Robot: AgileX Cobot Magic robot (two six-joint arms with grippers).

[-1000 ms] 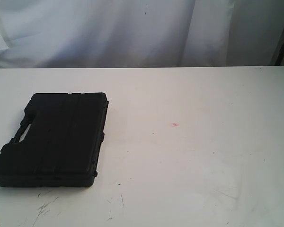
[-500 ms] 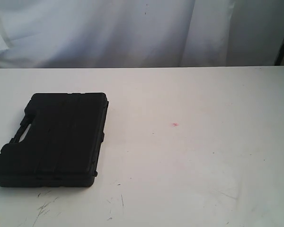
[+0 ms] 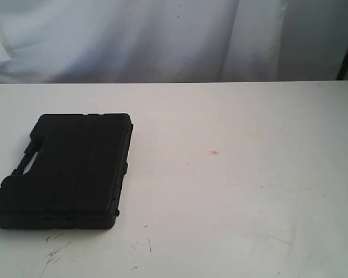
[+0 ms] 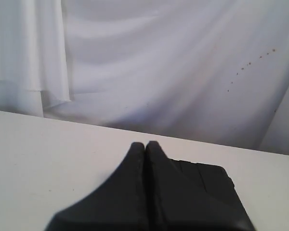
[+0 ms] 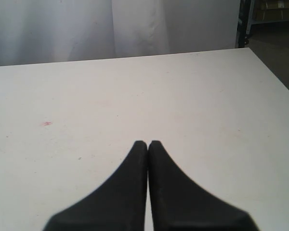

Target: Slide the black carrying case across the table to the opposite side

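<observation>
1 black case (image 3: 66, 171) lies flat near the left edge of 1 white tabletop (image 3: 238, 191). 2 pairs, left fingers (image 4: 132, 187) and right fingers (image 5: 130, 192), are pressed together, empty; the left pair hides part of the case.

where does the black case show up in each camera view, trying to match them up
Exterior view: the black case lies flat on the table, in the lower left of the picture.
Left wrist view: part of it shows just behind the shut left gripper.
Right wrist view: not in it.
Shared landmark: the white curtain behind the table, in all three; the pink spot also links exterior and right wrist.
</observation>
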